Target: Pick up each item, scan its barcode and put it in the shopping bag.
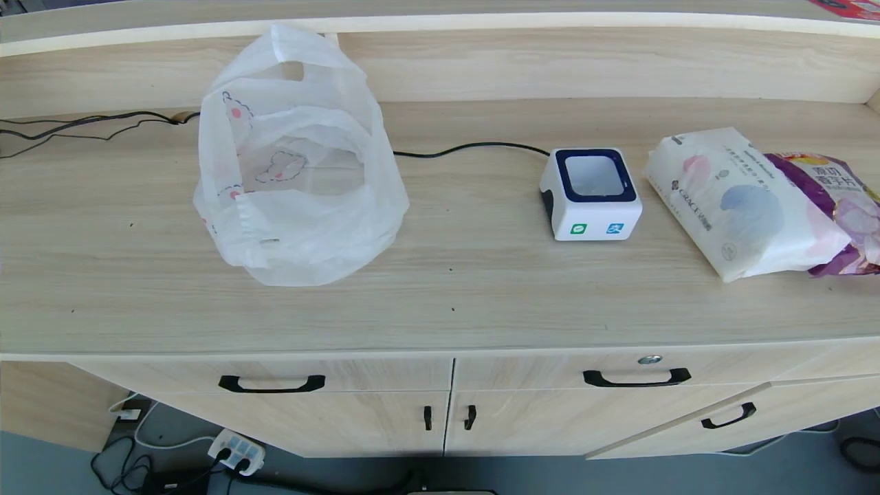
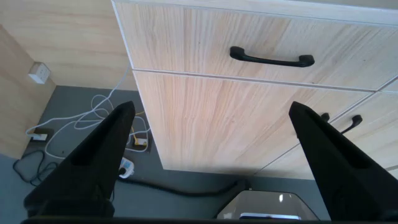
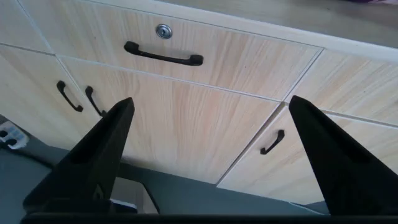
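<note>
Bright, even light lies on the wooden counter point(image 1: 481, 289). The shopping bag point(image 1: 302, 179) and the scanner point(image 1: 592, 199) cast only faint, soft shadows.

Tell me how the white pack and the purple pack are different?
The white pack is white with pale blotches; the purple pack is dark purple with yellow. The white pack lies next to the scanner; the purple pack lies on its far side. The white pack's edge seems to overlap the purple pack. Both lie flat on the counter, outside the bag.
</note>
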